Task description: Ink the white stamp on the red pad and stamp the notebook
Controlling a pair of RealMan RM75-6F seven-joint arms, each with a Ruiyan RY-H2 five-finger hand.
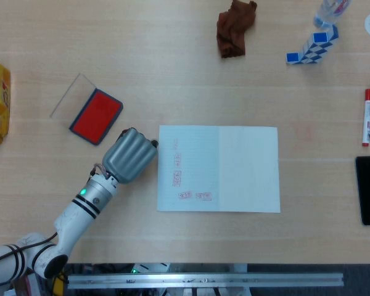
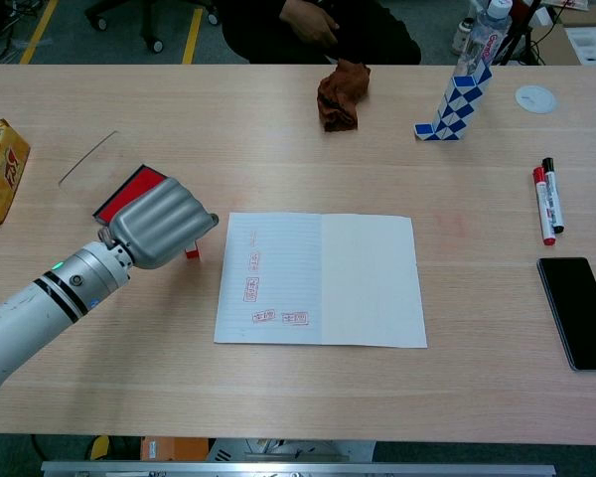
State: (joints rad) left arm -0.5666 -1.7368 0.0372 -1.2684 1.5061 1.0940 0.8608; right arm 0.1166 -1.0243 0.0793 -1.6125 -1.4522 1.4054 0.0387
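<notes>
- Fingers of my left hand (image 1: 130,155) are curled tight into a fist; in the chest view a small red-bottomed piece, which I take to be the stamp (image 2: 192,251), pokes out under them, so I judge I am holding it, though most of it is hidden and I can see only a little white on it
- That hand (image 2: 162,223) sits between the red pad (image 1: 97,115) and the notebook (image 1: 246,168), just beside the notebook's left edge and not over the page
- From the chest view the stamp's lower end looks close to the table (image 2: 298,139), but I cannot tell whether it touches
- Red pad lies uncovered, with its clear lid (image 1: 73,97) lying just behind it
- Notebook is open flat; its left page already carries several reddish stamp marks (image 1: 177,178), while the right page looks unmarked
- My reading: inking seems done and some stamping is done too, judging by those prints; whether one more print is wanted I cannot say
- If so, what is left is to carry the stamp over a bare part of the page and press it down
- My right hand shows in neither view
</notes>
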